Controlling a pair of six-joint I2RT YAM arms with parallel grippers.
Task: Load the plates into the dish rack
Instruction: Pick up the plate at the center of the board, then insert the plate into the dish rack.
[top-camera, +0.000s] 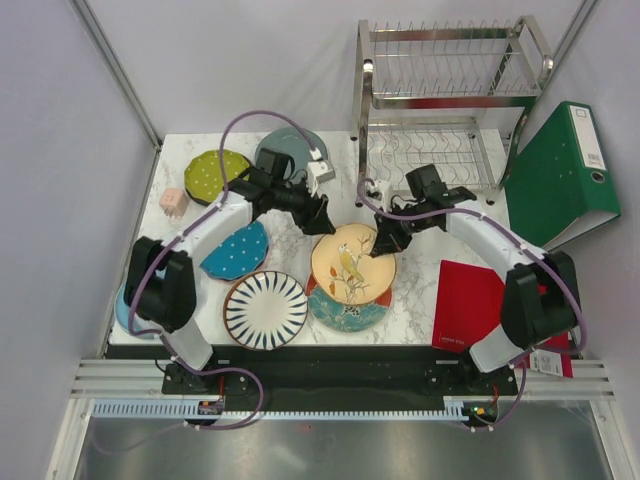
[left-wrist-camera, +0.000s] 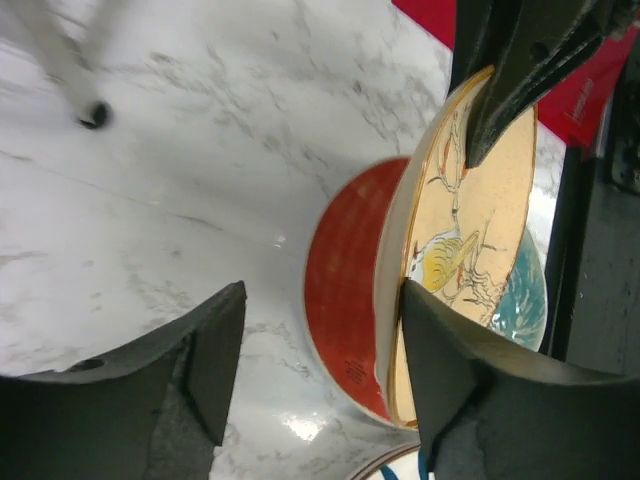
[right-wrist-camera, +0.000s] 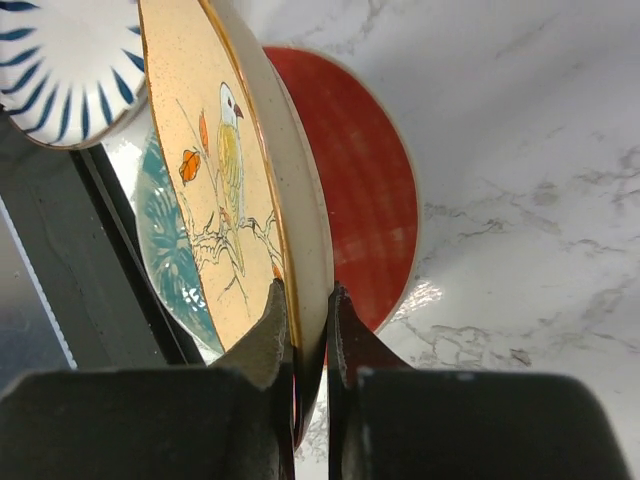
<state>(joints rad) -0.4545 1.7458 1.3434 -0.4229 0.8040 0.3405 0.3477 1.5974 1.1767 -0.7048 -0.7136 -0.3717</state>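
Bird plate (top-camera: 350, 264) tilts, right rim clenched in my right gripper (right-wrist-camera: 310, 305); my left gripper (left-wrist-camera: 322, 340) gapes beside it.

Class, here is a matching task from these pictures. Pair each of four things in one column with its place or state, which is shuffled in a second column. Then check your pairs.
Column one:
1. bird plate
2. striped plate
3. lime dotted plate
4. dish rack

Column two:
A. far left, beside the pink cube
B. back right, no plates in it
C. rim pinched in the right gripper
D. lying flat at the near edge

Pairs: 1-C, 2-D, 3-A, 4-B
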